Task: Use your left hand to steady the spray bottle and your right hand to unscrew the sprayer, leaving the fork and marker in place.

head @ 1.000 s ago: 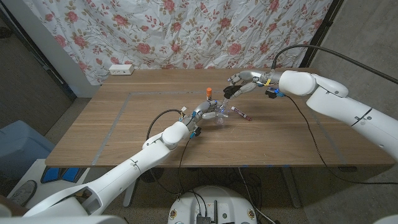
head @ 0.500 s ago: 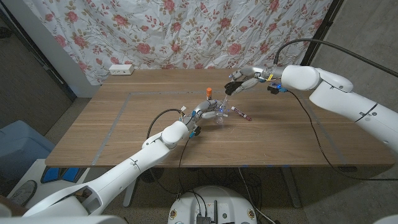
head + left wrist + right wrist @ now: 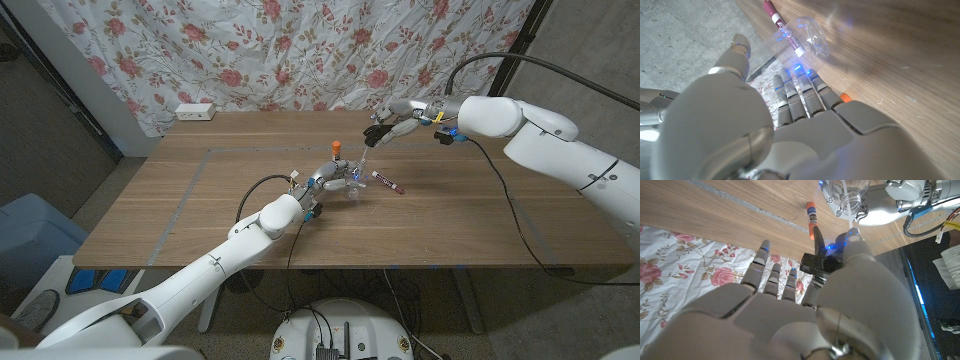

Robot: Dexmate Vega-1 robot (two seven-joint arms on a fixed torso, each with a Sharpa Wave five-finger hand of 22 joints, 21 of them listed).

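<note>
Your left hand [image 3: 335, 180] wraps its fingers around the clear bottle [image 3: 352, 187] to anchor it; your right hand [image 3: 388, 128] pinches the freed black sprayer [image 3: 816, 263] above it.

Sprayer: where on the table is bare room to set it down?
Free: the wood right of the marker, toward the right edge of the table, and the left half. Crowded: around the bottle in the left hand, beside the orange-capped stick.

A wooden table [image 3: 200, 200] marked with a taped rectangle [image 3: 195, 175] stands before a floral curtain [image 3: 300, 50]. A white power strip [image 3: 195, 112] lies at the table's far left edge. A blue bin [image 3: 30, 240] sits on the floor at left.
</note>
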